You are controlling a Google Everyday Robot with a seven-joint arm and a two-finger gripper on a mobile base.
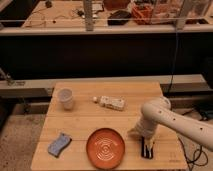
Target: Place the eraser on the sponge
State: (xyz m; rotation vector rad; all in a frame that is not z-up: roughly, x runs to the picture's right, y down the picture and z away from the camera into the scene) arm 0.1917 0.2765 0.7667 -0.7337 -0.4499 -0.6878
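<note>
Eraser (112,103), seemingly the dark block at lower right, lies well apart from the sponge (59,144) at lower left, so the gripper (146,148), low at lower right (open or closed, I cannot tell), should probably grasp it squarely.

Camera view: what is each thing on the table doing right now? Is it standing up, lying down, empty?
gripper: pointing down, low at the front right of the table, beside the plate.
sponge: lying flat, nothing on it.
orange plate: flat, empty.
white cup: upright.
whitish bottle: lying flat, not held.
small white cap: on the end of the bottle.
</note>
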